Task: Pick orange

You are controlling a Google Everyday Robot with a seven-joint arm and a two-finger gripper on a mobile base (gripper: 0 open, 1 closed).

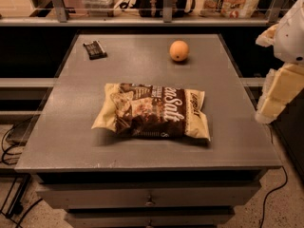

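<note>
Now your claw (278, 96) hangs beside the right edge of the bench (71, 127), spread wide open; the orange (179, 50) sits loose near the far edge, so a glancing touch could roll it off.

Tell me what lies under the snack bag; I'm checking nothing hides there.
Only the grey table shows around the snack bag; anything beneath it is covered. The orange sits apart, behind it. The gripper hangs beyond the table's right edge.
</note>
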